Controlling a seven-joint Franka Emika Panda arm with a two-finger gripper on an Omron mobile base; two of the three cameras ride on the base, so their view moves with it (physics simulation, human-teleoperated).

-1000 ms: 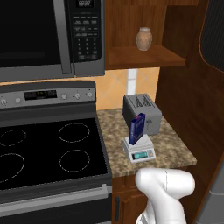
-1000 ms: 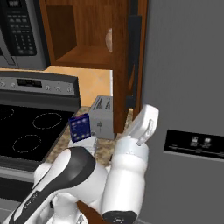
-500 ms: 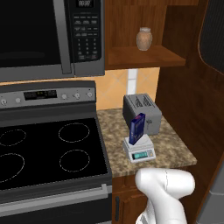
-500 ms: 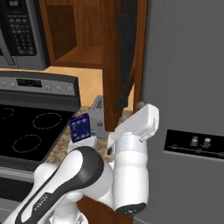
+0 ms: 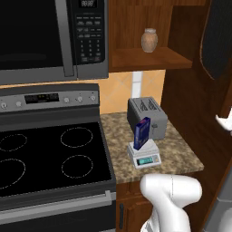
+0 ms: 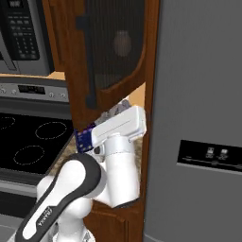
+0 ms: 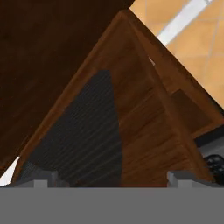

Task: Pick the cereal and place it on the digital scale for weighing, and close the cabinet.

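left base view: dark blue slim cereal box (image 5: 142, 132) stands upright on the flat white-grey digital scale (image 5: 144, 156) with teal display, on the speckled granite desk (image 5: 181, 152), just in front of the grey toaster (image 5: 146, 116); tan ceramic jar (image 5: 149, 40) sits on the open shelf of the brown wooden wall cabinet (image 5: 149, 58); all of this lies well away from the claw, on the far side of the door
right base view: cabinet's dark arched glass-panelled door (image 6: 113, 45) stands part-swung with its dark vertical bar handle (image 6: 88, 61) on the near edge; white arm reaches up in front of the door's lower part; corner of the blue box peeks out beside the arm
hand view: claw (image 7: 113, 178) is spread wide, holds nothing; dark glass panel and brown frame of the door sit right ahead of the tips, very close; contact cannot be told
step in hand: placing looks done, judged to be closing the cabinet
how to do it well: keep the fingers spread and flat against the frame wood, not the glass; push along the door's swing arc, steady, until it seats; keep the elbow clear of box and scale
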